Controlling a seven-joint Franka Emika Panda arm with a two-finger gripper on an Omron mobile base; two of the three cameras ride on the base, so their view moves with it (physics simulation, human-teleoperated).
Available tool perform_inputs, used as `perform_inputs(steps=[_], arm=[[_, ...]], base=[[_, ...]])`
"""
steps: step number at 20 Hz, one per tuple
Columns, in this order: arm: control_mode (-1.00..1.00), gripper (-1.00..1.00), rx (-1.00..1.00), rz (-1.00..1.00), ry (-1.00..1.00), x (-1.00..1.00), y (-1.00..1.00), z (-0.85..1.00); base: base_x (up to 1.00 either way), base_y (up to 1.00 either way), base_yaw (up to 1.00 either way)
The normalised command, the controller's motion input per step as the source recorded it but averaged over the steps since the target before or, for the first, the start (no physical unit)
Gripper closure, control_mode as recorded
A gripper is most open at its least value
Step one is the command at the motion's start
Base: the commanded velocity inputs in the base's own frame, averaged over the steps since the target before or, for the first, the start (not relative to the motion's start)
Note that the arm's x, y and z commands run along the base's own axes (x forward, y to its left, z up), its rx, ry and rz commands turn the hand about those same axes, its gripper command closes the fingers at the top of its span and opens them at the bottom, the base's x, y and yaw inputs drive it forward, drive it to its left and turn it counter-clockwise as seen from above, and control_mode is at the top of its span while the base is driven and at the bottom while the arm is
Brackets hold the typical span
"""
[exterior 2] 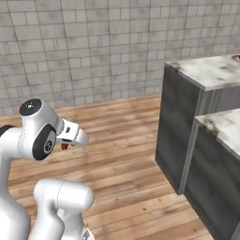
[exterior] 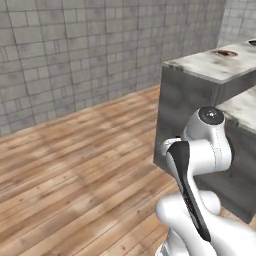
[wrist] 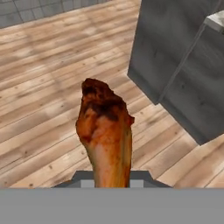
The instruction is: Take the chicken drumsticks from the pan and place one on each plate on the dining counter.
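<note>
Rendered home kitchen: grey tiled wall, wood plank floor, marble-topped bench on plain grey panels, a lower marble-topped unit just beside it, plate on the bench top.

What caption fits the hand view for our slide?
Chicken drumstick held in the shut tool, carried above the wooden floor beside a grey counter base.

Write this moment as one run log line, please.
phase: carrying | held: chicken drumstick in shut fingers | below: wooden floor | dining counter: ahead right, apart | plate: on counter top
</note>
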Motion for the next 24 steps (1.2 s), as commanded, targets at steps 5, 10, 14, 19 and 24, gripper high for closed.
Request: perform_inputs(steps=[5,10,14,19,24], arm=[[1.0,1.0,0.0,0.0,0.0,0.0,0.0,0.0],[1.0,1.0,0.0,0.0,0.0,0.0,0.0,0.0],[1.0,1.0,0.0,0.0,0.0,0.0,0.0,0.0],[1.0,1.0,0.0,0.0,0.0,0.0,0.0,0.0],[1.0,1.0,0.0,0.0,0.0,0.0,0.0,0.0]], base=[[1.0,0.47,-0.21],[1.0,0.47,-0.22],[1.0,0.47,-0.22],[1.0,0.47,-0.24],[1.0,0.48,-0.3]])
